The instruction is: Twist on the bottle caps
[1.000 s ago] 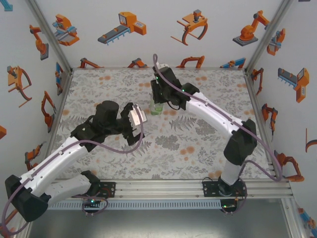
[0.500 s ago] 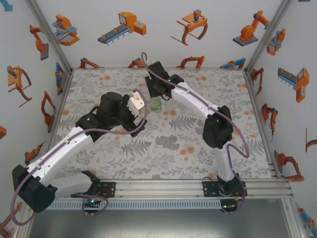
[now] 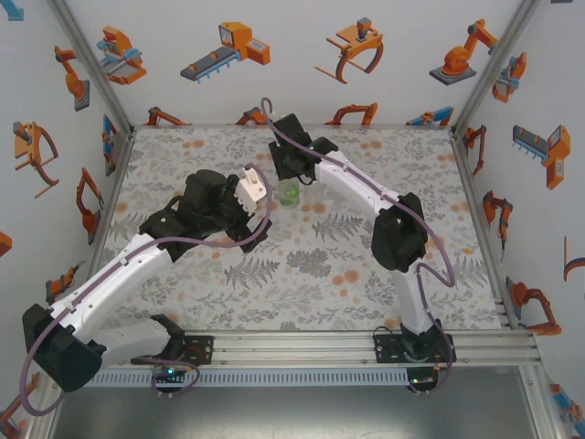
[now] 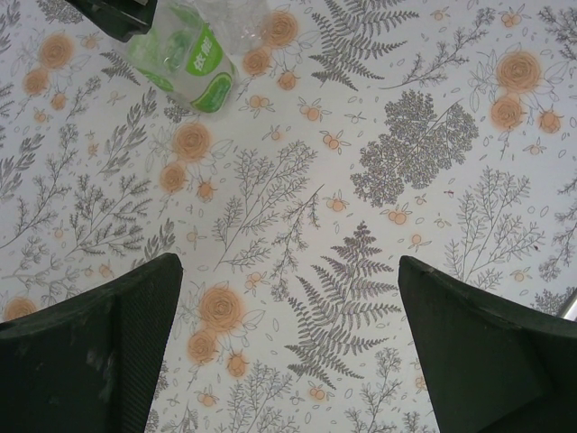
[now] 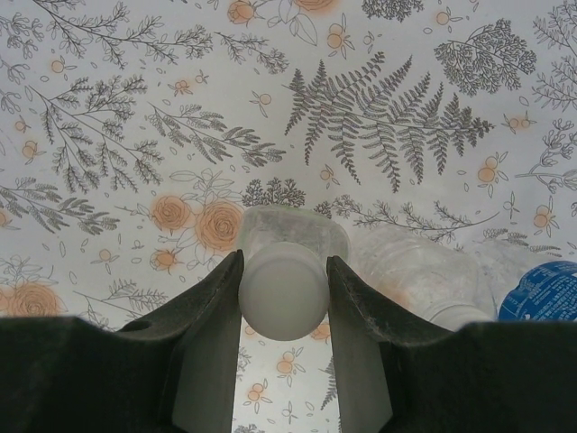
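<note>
Pinching the white cap (image 5: 282, 298) in my right claw (image 5: 284, 263), I hold it on top of the green-tinted bottle (image 3: 289, 193), I think to turn it tight. Just beside this bottle is a clear bottle (image 5: 410, 271). My left claw (image 4: 288, 271) hovers near it, wide and empty.

The green bottle (image 4: 185, 56) is cut off by the top edge of the left wrist view, and its neck is covered by what appears to be the right gripper (image 4: 113, 13). In the right wrist view most of it is hidden under the cap (image 5: 282, 293) and the fingers (image 5: 207, 334). The clear bottle (image 5: 419, 280) is partly covered by a finger. The blue-labelled bottle (image 5: 541, 293) is cut by the right edge.
</note>
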`<state>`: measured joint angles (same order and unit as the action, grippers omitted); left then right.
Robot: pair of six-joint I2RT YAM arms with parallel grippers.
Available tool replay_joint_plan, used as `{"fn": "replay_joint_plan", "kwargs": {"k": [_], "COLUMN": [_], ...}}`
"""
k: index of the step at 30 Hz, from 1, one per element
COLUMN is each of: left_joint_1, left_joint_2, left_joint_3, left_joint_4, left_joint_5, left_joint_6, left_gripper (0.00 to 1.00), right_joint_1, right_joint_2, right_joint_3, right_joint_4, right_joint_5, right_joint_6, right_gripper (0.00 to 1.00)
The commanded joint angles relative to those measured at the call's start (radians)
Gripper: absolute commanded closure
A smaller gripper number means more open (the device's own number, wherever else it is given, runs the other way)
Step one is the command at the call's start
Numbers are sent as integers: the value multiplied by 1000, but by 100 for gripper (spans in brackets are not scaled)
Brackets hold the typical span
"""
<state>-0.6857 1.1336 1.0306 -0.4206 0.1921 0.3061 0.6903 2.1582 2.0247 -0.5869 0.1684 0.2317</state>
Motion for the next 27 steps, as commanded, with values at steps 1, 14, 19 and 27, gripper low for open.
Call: {"fn": "replay_joint_plan", "kwargs": {"k": [1,14,19,27], "left_joint_1": [5,19,31,61], "left_joint_2": [1,-17,-38,-38], "left_joint_3": [17,11,-12,-81], "left_joint_4": [-7,31,104,217], "left_joint_5": [15,-34,-137,-332], "left_joint_6": [-16,-53,-117,-218], "left_gripper": [3,3,3,3], "right_joint_1": [-4,-6,-20,-82], "right_joint_2": [-13,-157,-273,-531], "right_joint_3": [3,1,-91,-419], "right_joint_4": [21,-9,-7,82], "right_joint_5": [3,38,84,169], "right_joint_6": [-2,-35,-52,-54], "right_gripper": [57,46,43,24]}}
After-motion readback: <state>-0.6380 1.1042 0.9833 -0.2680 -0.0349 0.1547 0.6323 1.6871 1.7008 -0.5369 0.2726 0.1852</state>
